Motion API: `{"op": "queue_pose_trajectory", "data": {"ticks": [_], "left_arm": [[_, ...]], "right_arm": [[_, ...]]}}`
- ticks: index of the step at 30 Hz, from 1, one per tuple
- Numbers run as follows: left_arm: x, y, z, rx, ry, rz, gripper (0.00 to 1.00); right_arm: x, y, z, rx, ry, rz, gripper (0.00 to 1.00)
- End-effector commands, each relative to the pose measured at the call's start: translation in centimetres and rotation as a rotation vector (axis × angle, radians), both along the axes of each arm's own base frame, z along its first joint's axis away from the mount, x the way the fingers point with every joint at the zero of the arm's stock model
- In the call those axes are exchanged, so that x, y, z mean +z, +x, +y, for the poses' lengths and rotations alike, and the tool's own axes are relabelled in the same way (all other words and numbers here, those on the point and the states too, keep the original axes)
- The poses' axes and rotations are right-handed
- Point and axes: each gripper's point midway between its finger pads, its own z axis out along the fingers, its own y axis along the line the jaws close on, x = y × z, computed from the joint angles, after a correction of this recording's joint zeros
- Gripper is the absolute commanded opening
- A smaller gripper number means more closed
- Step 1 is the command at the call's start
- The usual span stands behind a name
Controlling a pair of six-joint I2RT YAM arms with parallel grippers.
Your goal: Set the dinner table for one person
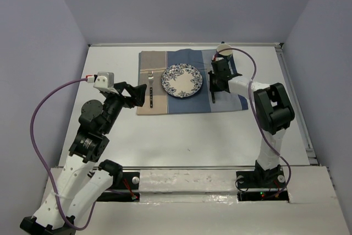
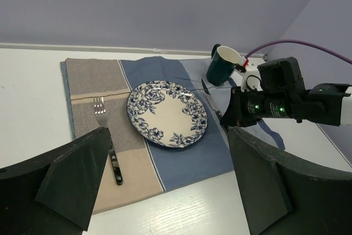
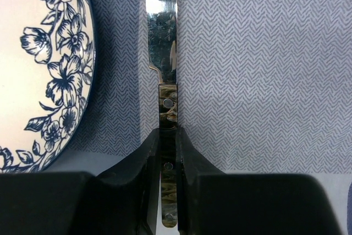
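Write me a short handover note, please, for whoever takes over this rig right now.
Left claw: open, empty, raised off to the left of the fork.
Right claw: shut on the knife, which lies right of the plate.
Done: placemat on the dinner table, plate mid-mat, fork left of it, mug by the mat's far right corner.
Left: probably release the knife, withdraw both arms.

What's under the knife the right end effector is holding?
Only the blue herringbone part of the striped cloth placemat shows beneath the shiny metal knife, beside the blue floral plate. The right end effector covers the cloth around the handle.
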Motion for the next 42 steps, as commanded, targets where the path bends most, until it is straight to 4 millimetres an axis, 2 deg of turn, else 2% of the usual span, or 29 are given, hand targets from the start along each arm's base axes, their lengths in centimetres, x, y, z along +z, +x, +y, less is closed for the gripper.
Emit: {"op": "queue_pose_trajectory", "data": {"ticks": [1, 6, 9, 10, 14, 15, 16, 17, 18, 19, 20, 21, 22, 24, 25, 26, 28, 29, 31, 32, 33, 36, 42], "left_arm": [[0.9, 0.4, 0.1, 0.005, 0.001, -0.047, 0.99], [0.8, 0.4, 0.2, 0.009, 0.002, -0.042, 0.99], [0.8, 0.5, 0.4, 0.02, 0.006, -0.045, 0.99], [0.8, 0.5, 0.4, 0.022, 0.005, -0.045, 0.99], [0.7, 0.6, 0.6, 0.031, 0.009, -0.044, 0.99], [0.7, 0.6, 0.7, 0.037, 0.007, -0.044, 0.99], [0.8, 0.6, 0.8, 0.04, 0.006, -0.045, 0.99], [0.7, 0.6, 0.8, 0.042, 0.01, -0.045, 0.99], [0.8, 0.7, 0.9, 0.048, 0.01, -0.046, 0.99], [0.9, 0.5, 1.0, 0.05, 0.008, -0.052, 0.99], [1.0, 0.5, 1.1, 0.053, 0.007, -0.053, 0.99], [1.1, 0.5, 1.2, 0.058, 0.004, -0.055, 0.99], [1.1, 0.4, 1.3, 0.065, 0.003, -0.058, 0.99], [1.2, 0.5, 1.4, 0.067, 0.001, -0.059, 0.99], [1.2, 0.5, 1.4, 0.068, -0.003, -0.057, 0.99], [1.3, 0.5, 1.4, 0.07, -0.006, -0.06, 0.99], [1.3, 0.5, 1.3, 0.065, -0.007, -0.063, 0.99], [1.5, 0.4, 1.2, 0.06, -0.011, -0.068, 0.99], [1.5, 0.6, 1.2, 0.06, -0.014, -0.065, 0.99], [2.1, 0.3, 0.7, 0.032, -0.036, -0.082, 0.99], [2.6, 0.1, 0.8, 0.031, -0.049, -0.098, 0.99], [4.1, -1.0, 0.1, -0.03, -0.074, -0.158, 0.99], [6.8, -1.3, -0.3, -0.056, -0.127, -0.201, 0.99]], "right_arm": [[1.2, 1.4, 0.0, -0.017, 0.012, -0.032, 0.19], [1.9, 1.1, -0.2, -0.031, 0.016, -0.035, 0.27], [3.9, 0.9, -0.3, -0.039, 0.031, -0.069, 0.34], [5.6, 0.8, -0.3, -0.04, 0.043, -0.1, 0.38], [9.6, -0.2, 0.2, -0.017, 0.111, -0.161, 0.55], [11.9, -1.0, 0.2, -0.008, 0.143, -0.2, 0.62], [13.1, -1.6, 0.4, 0.004, 0.17, -0.219, 0.65], [14.2, -2.4, 0.8, 0.028, 0.205, -0.235, 0.66], [16.4, -3.9, 0.6, 0.041, 0.246, -0.28, 0.67], [17.9, -4.5, 0.7, 0.053, 0.278, -0.32, 0.68], [19.2, -5.6, 1.1, 0.081, 0.321, -0.343, 0.76], [20.4, -6.5, 1.0, 0.092, 0.343, -0.373, 0.79], [22.7, -8.3, 0.5, 0.102, 0.372, -0.435, 0.8], [24.7, -10.3, -0.2, 0.112, 0.396, -0.493, 0.99], [25.5, -11.3, -0.6, 0.113, 0.403, -0.52, 1.0], [27.4, -13.1, -1.4, 0.112, 0.419, -0.58, 1.0], [28.9, -15.1, -2.1, 0.124, 0.437, -0.633, 1.0], [30.4, -16.9, -2.8, 0.13, 0.457, -0.695, 1.0], [31.8, -18.5, -3.6, 0.122, 0.475, -0.756, 1.0], [34.0, -21.3, -5.0, 0.116, 0.502, -0.861, 1.0], [34.1, -21.2, -5.1, 0.11, 0.5, -0.864, 1.0], [35.6, -23.2, -6.5, 0.086, 0.509, -0.945, 1.0], [37.3, -25.4, -8.9, 0.023, 0.494, -1.055, 1.0]]}}
